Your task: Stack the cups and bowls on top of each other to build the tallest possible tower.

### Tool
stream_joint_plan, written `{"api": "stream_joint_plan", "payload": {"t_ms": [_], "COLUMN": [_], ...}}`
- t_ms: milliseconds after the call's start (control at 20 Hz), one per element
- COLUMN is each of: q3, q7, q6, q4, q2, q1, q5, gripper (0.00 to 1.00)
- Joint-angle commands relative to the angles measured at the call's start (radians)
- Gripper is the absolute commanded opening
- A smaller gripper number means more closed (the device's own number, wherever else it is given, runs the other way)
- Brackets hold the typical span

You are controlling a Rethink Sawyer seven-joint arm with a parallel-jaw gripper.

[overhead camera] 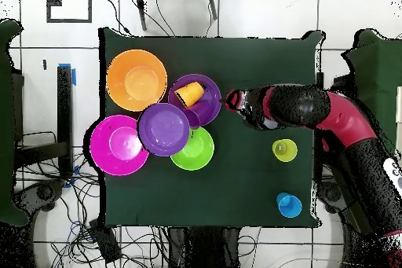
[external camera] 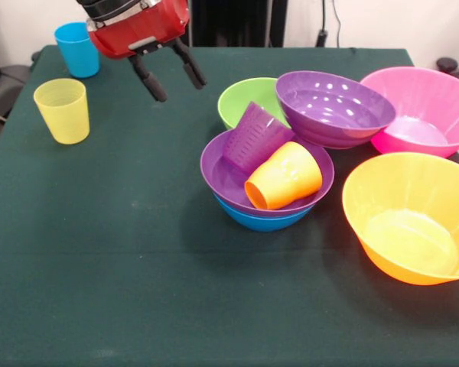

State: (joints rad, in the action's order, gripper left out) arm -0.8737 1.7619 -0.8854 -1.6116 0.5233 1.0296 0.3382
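A purple bowl (external camera: 229, 180) sits nested in the blue bowl (external camera: 264, 220) at mid table. The purple cup (external camera: 256, 138) and the orange cup (external camera: 284, 176) lie tipped inside it. A second purple bowl (external camera: 333, 107) rests tilted on the green bowl (external camera: 241, 99), next to the pink bowl (external camera: 421, 107). The orange bowl (external camera: 409, 218) stands apart. The yellow cup (external camera: 63, 111) and blue cup (external camera: 76, 47) stand upright at the far corner. My gripper (external camera: 179, 89) hangs open and empty above the table between the yellow cup and the bowls. In the overhead view it (overhead camera: 234, 101) sits beside the nested purple bowl (overhead camera: 206, 108).
In the overhead view the orange bowl (overhead camera: 137, 80), pink bowl (overhead camera: 118, 145), upper purple bowl (overhead camera: 164, 129) and green bowl (overhead camera: 200, 153) cluster on one side. The yellow cup (overhead camera: 284, 150) and blue cup (overhead camera: 289, 204) stand near the robot. Dark green cloth (external camera: 122, 252) covers the table.
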Motion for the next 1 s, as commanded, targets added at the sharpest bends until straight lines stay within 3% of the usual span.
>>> {"api": "stream_joint_plan", "payload": {"t_ms": [50, 350, 600, 750, 1000], "q3": [-0.009, -0.019, -0.053, -0.025, 0.050], "q7": [-0.174, -0.174, -0.133, -0.198, -0.152], "q6": [-0.050, -0.051, -0.105, -0.146, -0.167], "q4": [-0.037, -0.053, -0.068, -0.027, 0.026], "q2": [-0.018, 0.029, 0.082, 0.122, 0.172], "q1": [-0.030, -0.034, -0.017, -0.051, -0.109], "q5": [0.039, 0.054, -0.020, 0.050, 0.127], "gripper": [1.00, 1.00, 1.00, 1.00, 1.00]}}
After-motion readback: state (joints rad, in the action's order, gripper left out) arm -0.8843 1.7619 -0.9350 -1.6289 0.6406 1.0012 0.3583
